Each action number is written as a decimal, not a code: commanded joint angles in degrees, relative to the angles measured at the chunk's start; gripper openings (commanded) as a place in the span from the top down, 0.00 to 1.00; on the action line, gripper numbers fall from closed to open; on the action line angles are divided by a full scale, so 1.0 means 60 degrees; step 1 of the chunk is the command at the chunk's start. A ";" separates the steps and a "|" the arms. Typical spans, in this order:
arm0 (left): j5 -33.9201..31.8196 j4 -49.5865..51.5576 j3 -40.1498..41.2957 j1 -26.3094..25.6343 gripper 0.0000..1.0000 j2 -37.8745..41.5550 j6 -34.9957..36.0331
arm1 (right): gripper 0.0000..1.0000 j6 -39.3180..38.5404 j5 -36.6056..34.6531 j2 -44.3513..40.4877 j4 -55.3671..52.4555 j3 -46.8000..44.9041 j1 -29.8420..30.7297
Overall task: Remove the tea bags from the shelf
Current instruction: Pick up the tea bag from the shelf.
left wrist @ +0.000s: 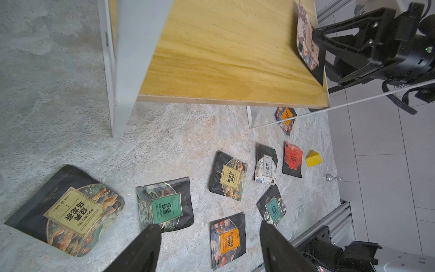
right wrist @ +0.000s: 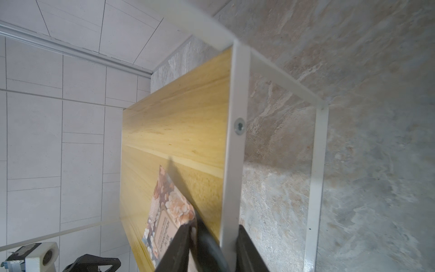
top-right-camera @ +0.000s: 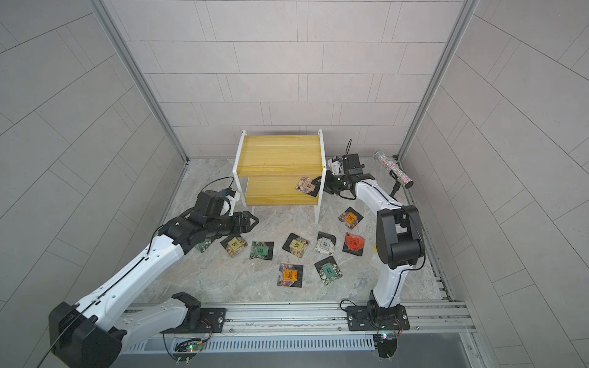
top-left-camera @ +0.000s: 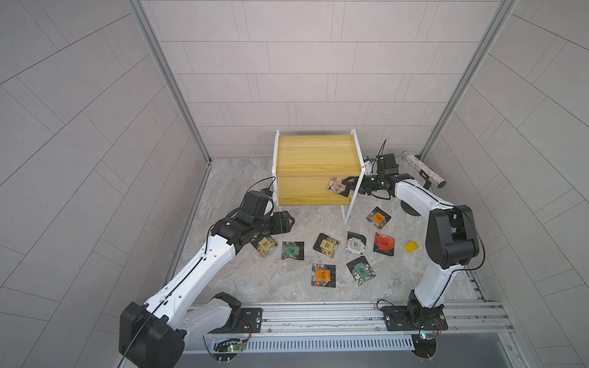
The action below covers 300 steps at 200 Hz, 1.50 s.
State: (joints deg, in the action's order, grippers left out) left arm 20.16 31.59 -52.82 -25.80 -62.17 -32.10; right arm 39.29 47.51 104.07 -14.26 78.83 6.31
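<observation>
White frame post [right wrist: 231, 164] sits inside my right gripper's [right wrist: 213, 235] half-closed jaws beside the tea bag [right wrist: 164, 212], hold unclear; closing could clamp and drag the shelf [right wrist: 176, 117]. Left gripper [left wrist: 209, 226] gapes, empty.

The left arm [top-left-camera: 197, 264] reached forward low, left gripper [top-left-camera: 287, 220] jaws apart. The right arm [top-left-camera: 414, 194] stretched sideways, right gripper [top-left-camera: 347, 186] partly closed

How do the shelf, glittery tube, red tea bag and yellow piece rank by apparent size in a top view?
Largest: shelf. Then glittery tube and red tea bag, too alike to rank. Smallest: yellow piece.
</observation>
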 commanded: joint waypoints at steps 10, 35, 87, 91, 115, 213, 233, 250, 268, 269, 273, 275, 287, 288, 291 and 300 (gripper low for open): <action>-0.0103 -0.0095 0.0043 -0.0036 0.26 0.0131 0.0017 | 0.76 -0.0265 -0.0508 -0.0453 0.0011 -0.0258 -0.0159; -0.0132 -0.0095 0.0032 -0.0043 0.26 0.0168 0.0003 | 0.79 -0.0170 -0.0449 -0.0615 0.0122 -0.0356 -0.0291; -0.0181 -0.0091 -0.0014 -0.0039 0.26 0.0176 0.0017 | 0.91 0.0057 -0.0359 -0.1097 0.0397 -0.0567 -0.0551; -0.0171 -0.0095 -0.0028 -0.0036 0.26 0.0181 0.0017 | 0.92 0.0068 -0.0360 -0.1159 0.0410 -0.0582 -0.0580; -0.0217 -0.0080 -0.0114 -0.0036 0.26 0.0210 0.0030 | 0.95 0.0153 -0.0445 -0.1543 0.0521 -0.0777 -0.0748; 0.0261 -0.0332 -0.0440 -0.0037 0.26 0.0328 -0.0194 | 0.99 0.0603 -0.1146 -0.4066 0.0622 -0.2074 -0.1668; 0.0539 -0.0480 -0.0454 -0.0037 0.26 0.0343 -0.0297 | 0.99 0.0670 -0.1299 -0.4799 0.0552 -0.2541 -0.1709; 0.0742 -0.0587 -0.0448 -0.0036 0.26 0.0383 -0.0334 | 0.99 0.0661 -0.1388 -0.5460 0.0333 -0.2932 -0.1712; 0.1035 -0.0693 -0.0440 -0.0043 0.26 0.0394 -0.0341 | 0.99 0.0540 -0.1231 -0.6116 -0.0118 -0.3202 -0.1710; 0.1064 -0.0701 -0.0433 -0.0039 0.26 0.0397 -0.0345 | 0.99 0.0534 -0.1213 -0.6157 -0.0145 -0.3226 -0.1710; 0.1123 -0.0722 -0.0426 -0.0036 0.26 0.0387 -0.0349 | 0.99 0.0498 -0.1142 -0.6317 -0.0230 -0.3311 -0.1714; 0.1151 -0.0724 -0.0426 -0.0036 0.26 0.0387 -0.0349 | 0.99 0.0480 -0.1111 -0.6403 -0.0267 -0.3339 -0.1711; 0.1353 -0.0761 -0.0397 -0.0036 0.26 0.0401 -0.0357 | 0.99 0.0369 -0.1007 -0.6945 -0.0512 -0.3657 -0.1668; 0.1370 -0.0765 -0.0389 -0.0043 0.26 0.0401 -0.0360 | 0.99 0.0360 -0.1005 -0.6989 -0.0532 -0.3681 -0.1653; 0.1426 -0.0775 -0.0383 -0.0040 0.26 0.0401 -0.0363 | 0.99 0.0325 -0.0991 -0.7108 -0.0607 -0.3743 -0.1619; 0.1611 -0.0819 -0.0340 -0.0051 0.26 0.0441 -0.0356 | 0.99 0.0227 -0.0872 -0.7418 -0.0767 -0.3909 -0.1520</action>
State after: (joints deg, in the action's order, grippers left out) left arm 26.20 28.53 -53.39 -25.89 -60.75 -34.09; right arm 42.33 40.80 64.77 -14.63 57.63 -3.75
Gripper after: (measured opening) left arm 0.742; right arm 0.054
